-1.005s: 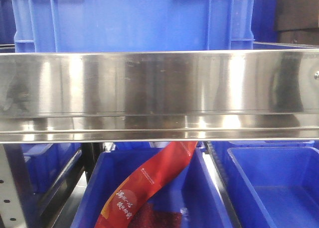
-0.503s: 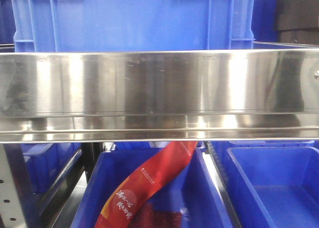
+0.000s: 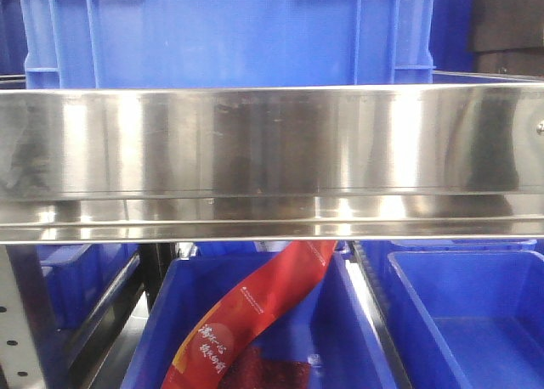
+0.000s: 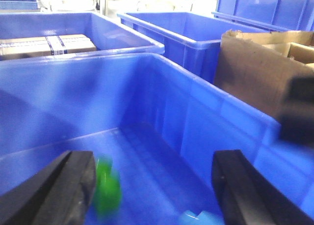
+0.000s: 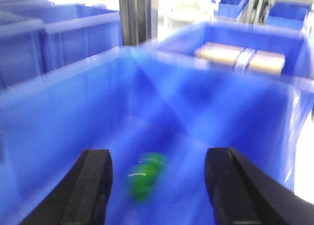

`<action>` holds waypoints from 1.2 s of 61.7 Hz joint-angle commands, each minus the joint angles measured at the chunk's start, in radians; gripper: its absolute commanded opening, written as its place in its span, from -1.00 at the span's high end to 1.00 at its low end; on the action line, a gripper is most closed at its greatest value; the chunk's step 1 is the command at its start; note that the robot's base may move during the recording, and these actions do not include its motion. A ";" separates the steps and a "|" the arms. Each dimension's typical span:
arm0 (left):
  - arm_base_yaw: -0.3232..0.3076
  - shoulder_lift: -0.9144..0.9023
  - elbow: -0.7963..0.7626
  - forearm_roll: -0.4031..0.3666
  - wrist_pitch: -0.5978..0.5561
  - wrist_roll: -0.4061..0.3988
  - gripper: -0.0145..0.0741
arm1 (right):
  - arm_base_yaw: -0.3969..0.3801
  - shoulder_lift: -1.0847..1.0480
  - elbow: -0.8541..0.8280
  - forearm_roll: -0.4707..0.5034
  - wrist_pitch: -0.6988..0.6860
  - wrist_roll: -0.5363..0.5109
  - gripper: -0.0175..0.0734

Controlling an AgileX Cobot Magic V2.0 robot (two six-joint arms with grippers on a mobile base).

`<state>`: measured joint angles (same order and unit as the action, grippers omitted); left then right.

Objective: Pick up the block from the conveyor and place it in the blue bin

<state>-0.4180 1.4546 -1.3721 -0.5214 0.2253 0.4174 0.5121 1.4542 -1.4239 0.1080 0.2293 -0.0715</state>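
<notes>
A green block (image 4: 108, 189), smeared by motion blur, is inside the blue bin (image 4: 98, 87), low by its floor. My left gripper (image 4: 154, 195) hangs open over the bin, and the block shows just beside its left finger (image 4: 54, 195). A light blue piece (image 4: 198, 218) peeks in at the bottom edge. In the right wrist view the same green block (image 5: 144, 178) appears between and beyond the wide-apart fingers of my open right gripper (image 5: 164, 190), inside the blue bin (image 5: 59, 112). Neither gripper holds anything. The conveyor is out of view.
A cardboard box (image 4: 255, 63) stands right of the bin. Neighbouring blue bins hold cartons (image 4: 46, 43) (image 5: 240, 58). The front view shows a steel shelf rail (image 3: 272, 143), a large blue crate (image 3: 221, 32) above it and a red packet (image 3: 255, 312) in a bin below.
</notes>
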 commanded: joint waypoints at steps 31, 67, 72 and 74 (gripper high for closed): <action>0.153 -0.275 0.074 0.028 0.144 -0.002 0.92 | -0.197 -0.183 0.014 0.003 0.303 0.035 0.97; 0.316 -0.917 0.873 -0.068 -0.012 -0.002 0.92 | -0.272 -0.696 0.803 0.137 -0.143 0.035 0.97; 0.316 -0.996 0.917 -0.068 -0.012 -0.002 0.92 | -0.272 -0.775 0.862 0.162 -0.101 0.035 0.97; 0.316 -1.023 0.932 -0.068 -0.012 -0.002 0.92 | -0.272 -0.803 0.876 0.162 -0.087 0.035 0.97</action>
<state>-0.1056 0.4927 -0.4714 -0.5809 0.2428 0.4174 0.2453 0.7218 -0.5865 0.2442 0.1504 -0.0347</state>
